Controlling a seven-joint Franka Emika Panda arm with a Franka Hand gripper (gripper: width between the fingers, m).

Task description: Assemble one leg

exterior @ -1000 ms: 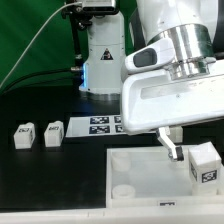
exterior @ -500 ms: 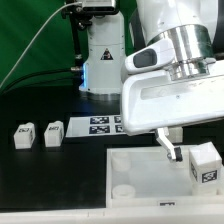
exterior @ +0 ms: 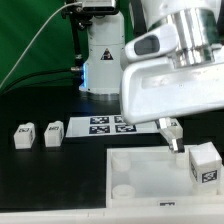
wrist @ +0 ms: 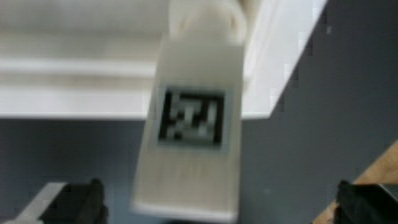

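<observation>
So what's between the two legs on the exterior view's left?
Nothing. In the exterior view only bare table shows between the first leg and second leg; they stand apart.

blurry white leg [wrist: 192, 120] w/ tag [wrist: 191, 117] btwn spread fingertips [wrist: 75, 203], white square part [wrist: 89, 60] behind.

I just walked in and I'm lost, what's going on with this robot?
The Panda arm is assembling furniture. Its gripper hangs open and empty close by the leg, which stands on the white square part near its edge on the exterior view's right. Two more legs sit on the black table near the marker board.
</observation>
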